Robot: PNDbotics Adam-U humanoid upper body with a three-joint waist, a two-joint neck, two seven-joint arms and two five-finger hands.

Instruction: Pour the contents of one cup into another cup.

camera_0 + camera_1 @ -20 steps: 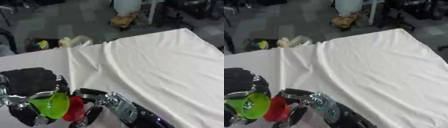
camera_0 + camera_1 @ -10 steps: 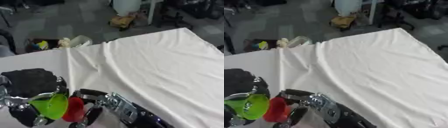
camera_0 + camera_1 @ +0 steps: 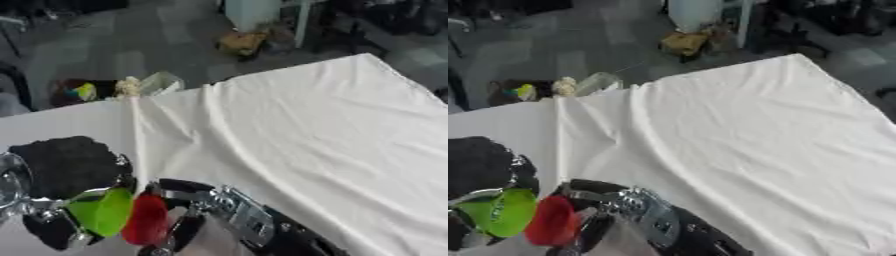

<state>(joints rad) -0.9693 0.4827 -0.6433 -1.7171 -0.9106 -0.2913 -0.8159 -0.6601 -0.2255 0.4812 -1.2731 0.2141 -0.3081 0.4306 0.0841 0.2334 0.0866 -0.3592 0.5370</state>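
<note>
White, wrinkled cloth (image 3: 306, 135) over the tabletop, running from lower left up to the far right corner. At the lower left, close to the camera, a green cup (image 3: 102, 211) tipped on its side in the left hand (image 3: 61, 170), black fingers curled round it; much of that hand blurred and cut by the picture's edge. Just beside it, touching or nearly so, a red cup (image 3: 146, 220), also tilted, held in the right hand (image 3: 188, 210), dark fingers wrapped about its body and partly hiding it. Rims of the two cups close together; cannot tell whether anything lies inside either one, and no stream visible. Right forearm (image 3: 249, 220), black with silver parts, entering from the bottom edge, lower half cut off. Beyond the tabletop, grey floor with a yellow-brown bundle (image 3: 241, 42), a clear plastic item (image 3: 597, 82) and a small dark heap with a yellow-green spot (image 3: 522, 91), all too blurred to identify.
</note>
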